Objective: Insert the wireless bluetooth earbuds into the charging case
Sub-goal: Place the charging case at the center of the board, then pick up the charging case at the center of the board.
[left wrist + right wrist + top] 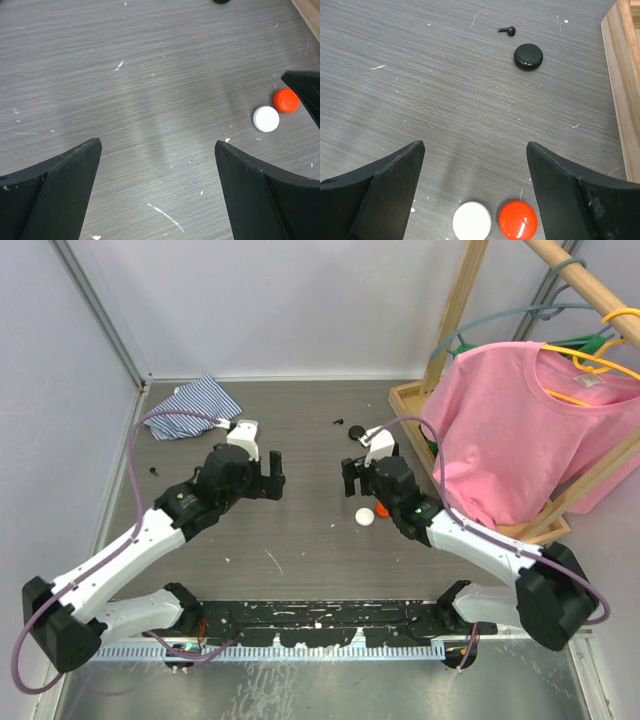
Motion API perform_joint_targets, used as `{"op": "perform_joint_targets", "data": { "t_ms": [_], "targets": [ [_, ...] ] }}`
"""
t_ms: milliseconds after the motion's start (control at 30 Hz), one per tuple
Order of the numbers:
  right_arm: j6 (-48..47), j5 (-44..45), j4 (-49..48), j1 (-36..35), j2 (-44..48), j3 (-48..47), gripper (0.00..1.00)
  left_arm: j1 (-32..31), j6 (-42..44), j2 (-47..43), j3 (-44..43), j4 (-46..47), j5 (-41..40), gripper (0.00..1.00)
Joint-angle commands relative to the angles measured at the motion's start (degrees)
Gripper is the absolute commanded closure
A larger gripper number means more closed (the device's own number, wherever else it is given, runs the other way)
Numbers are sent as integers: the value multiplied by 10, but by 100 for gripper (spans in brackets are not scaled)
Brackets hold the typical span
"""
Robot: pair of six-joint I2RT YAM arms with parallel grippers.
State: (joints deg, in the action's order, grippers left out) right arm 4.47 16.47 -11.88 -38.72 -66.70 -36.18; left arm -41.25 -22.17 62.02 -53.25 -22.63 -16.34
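Note:
A black earbud (507, 31) lies on the table beside a round black case (528, 56); both show far back in the top view, the earbud (340, 422) left of the case (354, 432). A white round case (472, 220) and a red round case (518, 221) lie side by side below my right gripper (475, 145), which is open and empty above them. In the top view the white case (364, 517) and red case (381, 510) sit by my right gripper (355, 475). My left gripper (268, 472) is open and empty over bare table (157, 145). White and red earbuds are not in view.
A striped cloth (195, 400) lies at the back left, with a small dark object (152, 470) near the left edge. A wooden rack (415, 400) with a pink shirt (510, 430) on hangers stands at the right; its wooden edge (620, 75) shows in the right wrist view.

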Motion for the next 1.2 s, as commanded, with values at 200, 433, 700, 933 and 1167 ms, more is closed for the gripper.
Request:
{"op": "perform_joint_targets", "data": {
  "t_ms": [200, 433, 700, 933, 1167],
  "targets": [
    [-30, -34, 52, 62, -189, -186, 11, 8, 141, -99, -97, -171, -41, 2],
    [-30, -95, 54, 113, -327, -288, 15, 40, 149, -165, -15, -126, -41, 2],
    [-31, -115, 52, 153, -450, -381, 18, 46, 156, -213, 10, -107, -21, 2],
    [-34, -121, 63, 170, -534, -458, 18, 73, 152, -209, 15, -105, 8, 1],
    [-44, -123, 85, 175, -582, -508, 18, 91, 148, -198, 16, -104, 32, 1]
  ]
}}
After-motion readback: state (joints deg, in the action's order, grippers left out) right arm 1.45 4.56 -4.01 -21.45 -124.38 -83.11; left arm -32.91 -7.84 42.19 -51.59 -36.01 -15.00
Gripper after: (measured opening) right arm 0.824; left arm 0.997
